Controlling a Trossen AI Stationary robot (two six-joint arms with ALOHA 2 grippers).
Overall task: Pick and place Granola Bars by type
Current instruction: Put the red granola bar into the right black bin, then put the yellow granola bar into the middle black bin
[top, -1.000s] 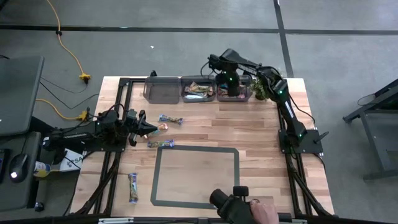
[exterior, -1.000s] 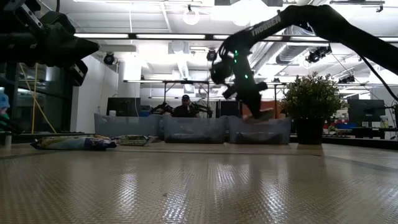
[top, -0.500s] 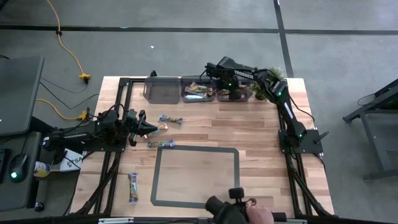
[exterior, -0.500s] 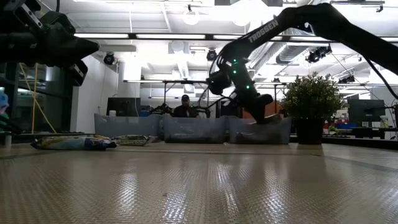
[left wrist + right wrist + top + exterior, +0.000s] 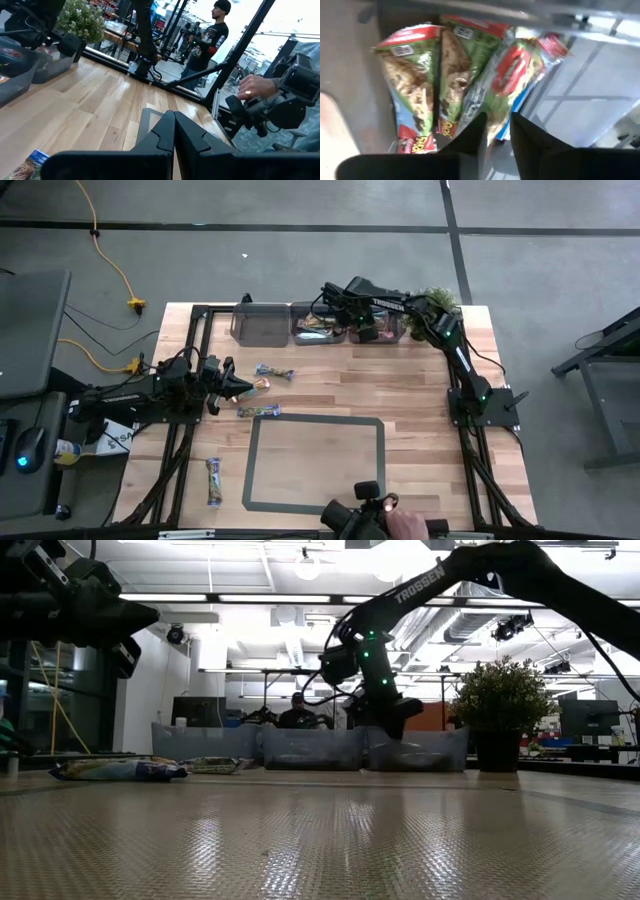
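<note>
Several granola bars lie flat on the table: a blue-silver one [image 5: 274, 373], one by the taped rectangle's corner [image 5: 258, 411] and one near the front left [image 5: 213, 480]. More fill the middle bin [image 5: 318, 326] and the right bin [image 5: 380, 330]. My right gripper [image 5: 345, 316] hovers over these bins, fingers a little apart; the right wrist view shows it [image 5: 496, 134] above green-red bars [image 5: 445, 75] in a bin. My left gripper [image 5: 245, 387] waits at the table's left, shut [image 5: 174, 135], beside the loose bars.
A third bin [image 5: 260, 322] stands left of the others at the far edge. A potted plant [image 5: 437, 304] is at the far right corner. A dark taped rectangle [image 5: 315, 463] marks the table's near middle. A person's hand with a device [image 5: 385, 520] is at the near edge.
My right gripper has moved toward the table's left along the bins, from above the right bin toward the middle one, and has come down lower. The person's hand at the near edge has shifted left. The left arm has kept still.
</note>
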